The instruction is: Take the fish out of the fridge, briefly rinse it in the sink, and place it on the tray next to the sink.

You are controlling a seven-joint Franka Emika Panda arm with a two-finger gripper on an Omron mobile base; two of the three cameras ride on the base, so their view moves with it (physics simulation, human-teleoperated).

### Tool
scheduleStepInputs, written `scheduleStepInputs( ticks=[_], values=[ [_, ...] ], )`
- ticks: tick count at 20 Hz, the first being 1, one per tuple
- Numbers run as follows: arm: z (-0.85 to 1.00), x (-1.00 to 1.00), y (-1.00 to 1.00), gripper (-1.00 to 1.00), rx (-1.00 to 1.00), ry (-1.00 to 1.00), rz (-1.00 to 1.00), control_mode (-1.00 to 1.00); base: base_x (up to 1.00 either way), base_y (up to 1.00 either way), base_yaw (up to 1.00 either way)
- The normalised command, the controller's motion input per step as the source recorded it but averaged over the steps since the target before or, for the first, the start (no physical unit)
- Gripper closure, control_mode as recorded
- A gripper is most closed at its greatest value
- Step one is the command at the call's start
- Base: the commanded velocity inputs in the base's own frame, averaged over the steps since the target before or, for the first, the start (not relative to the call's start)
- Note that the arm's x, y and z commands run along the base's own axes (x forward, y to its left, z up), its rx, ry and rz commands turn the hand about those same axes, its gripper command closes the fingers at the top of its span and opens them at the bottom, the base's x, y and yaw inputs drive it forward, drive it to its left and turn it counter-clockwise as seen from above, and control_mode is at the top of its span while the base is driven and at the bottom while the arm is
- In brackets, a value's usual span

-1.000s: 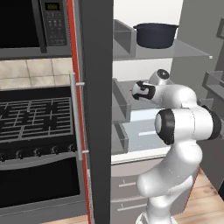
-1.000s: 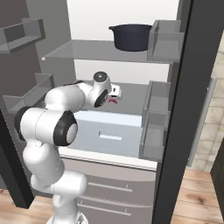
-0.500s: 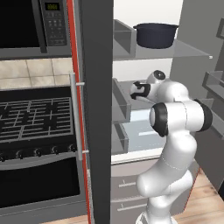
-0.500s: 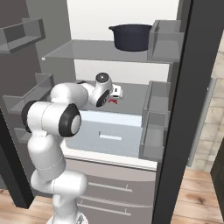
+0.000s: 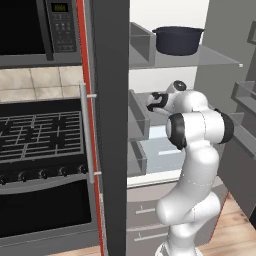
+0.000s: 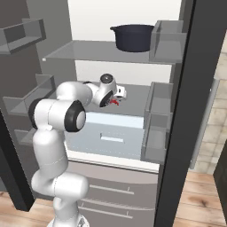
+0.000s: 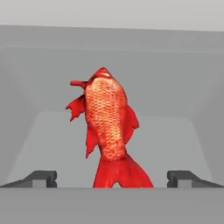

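The fridge (image 6: pixel 177 111) is shown open, its middle shelf bounded by grey door bins (image 6: pixel 160 122) at the sides and a glass shelf carrying a dark pot (image 6: pixel 134 37) above. The scaly red-orange fish (image 7: pixel 107 127) is seen lying on this shelf. The gripper (image 7: pixel 112 177) is spread wide, the tail lying between its fingertips (image 7: pixel 41 177), untouched.

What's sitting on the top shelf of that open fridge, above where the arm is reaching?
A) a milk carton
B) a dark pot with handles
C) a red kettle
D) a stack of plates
B: a dark pot stands on the glass shelf of the fridge, above the fish.
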Motion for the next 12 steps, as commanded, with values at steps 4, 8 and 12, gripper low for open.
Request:
scheduleStepInputs(
  ticks=[4, 8, 12],
  values=[
    [-0.15, 0.19, -0.04, -1.0, 0.0, 0.0, 0.0, -1.0, 0.0, 0.0, 0.0],
    [-0.21, 0.21, 0.0, -1.0, 0.0, 0.0, 0.0, -1.0, 0.0, 0.0, 0.0],
    [-0.17, 0.17, 0.0, -1.0, 0.0, 0.0, 0.0, -1.0, 0.0, 0.0, 0.0]
  ],
)
